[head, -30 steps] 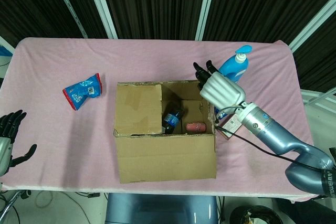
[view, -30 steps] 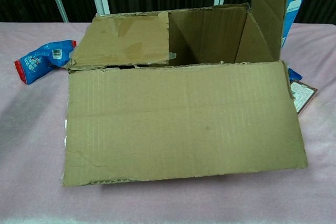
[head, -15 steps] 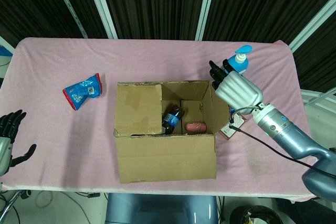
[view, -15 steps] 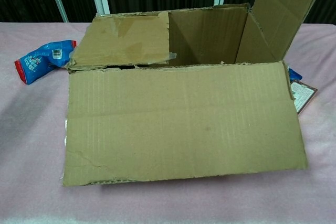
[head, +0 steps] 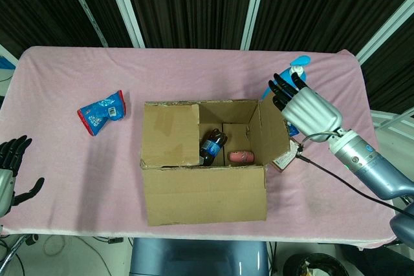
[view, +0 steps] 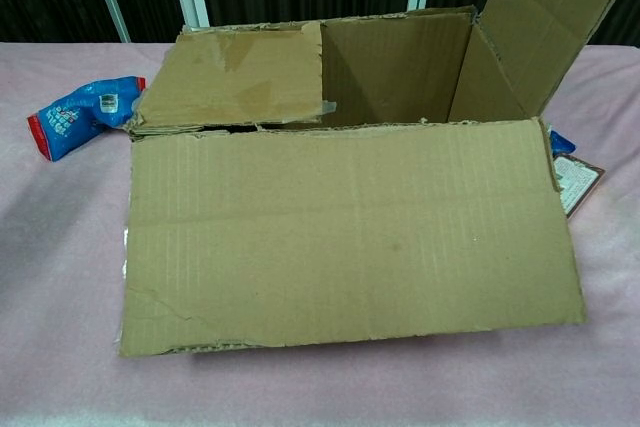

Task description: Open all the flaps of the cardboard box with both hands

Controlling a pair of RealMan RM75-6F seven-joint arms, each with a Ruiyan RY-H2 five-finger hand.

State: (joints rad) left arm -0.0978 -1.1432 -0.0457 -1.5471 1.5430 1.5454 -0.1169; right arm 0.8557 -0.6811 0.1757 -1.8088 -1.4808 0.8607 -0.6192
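Box sits just left of the right hand, whose spread fingers hold nothing; left hand idles apart, empty. Risk: the raised flap springing back, or the hand toppling the bottle behind it.

I count one cardboard box on my worktop. It has four flaps. Three flaps are open and one flap lies flat over the left side of the top.

Inside the box I see two things: one dark bottle and one small reddish thing.

Outside the box I count four things: one blue and red packet, one blue pump bottle, one small card, and one small blue thing.

I have two hands: my left hand and my right hand.
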